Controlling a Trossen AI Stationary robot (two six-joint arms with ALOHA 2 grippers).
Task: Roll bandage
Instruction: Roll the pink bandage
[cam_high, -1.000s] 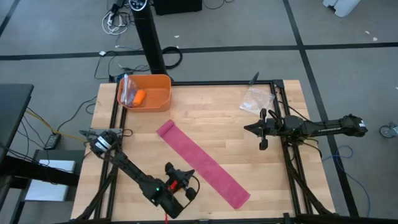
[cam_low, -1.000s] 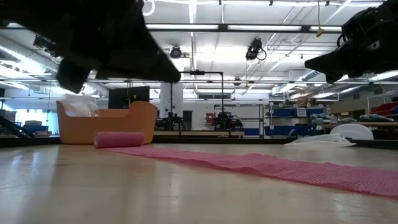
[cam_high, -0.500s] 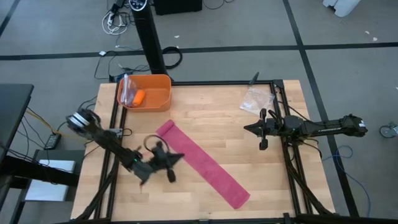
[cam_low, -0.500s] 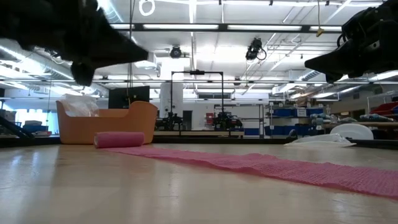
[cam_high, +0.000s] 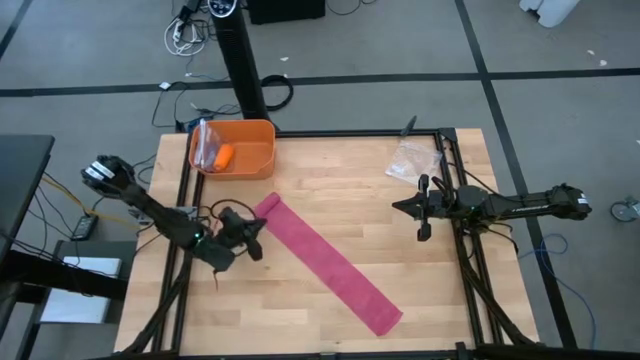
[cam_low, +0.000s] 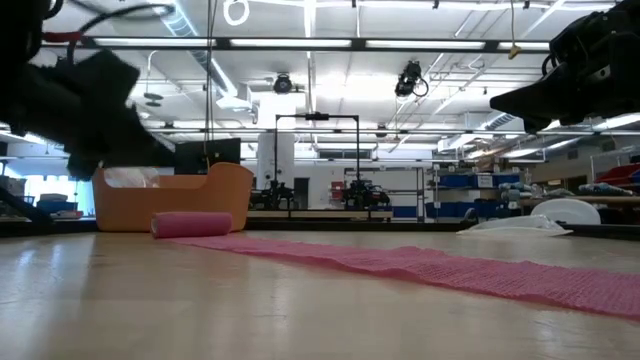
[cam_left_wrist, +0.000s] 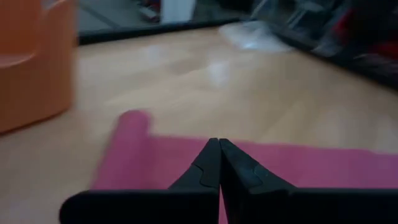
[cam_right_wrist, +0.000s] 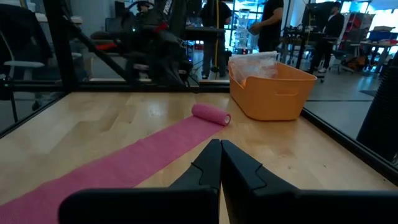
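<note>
Your bandage (cam_high: 325, 262) lies diagonally across the table (cam_high: 330, 180), its rolled end toward the orange bin (cam_high: 236, 148) corner. Your left gripper (cam_high: 252, 238), fingers pressed together, hovers beside that end; the right gripper (cam_high: 422, 208), likewise closed, waits near the right edge.

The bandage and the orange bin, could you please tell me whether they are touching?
Apart. In the high view, bare wood shows between the bandage and the orange bin; the right wrist view shows the same gap.
</note>
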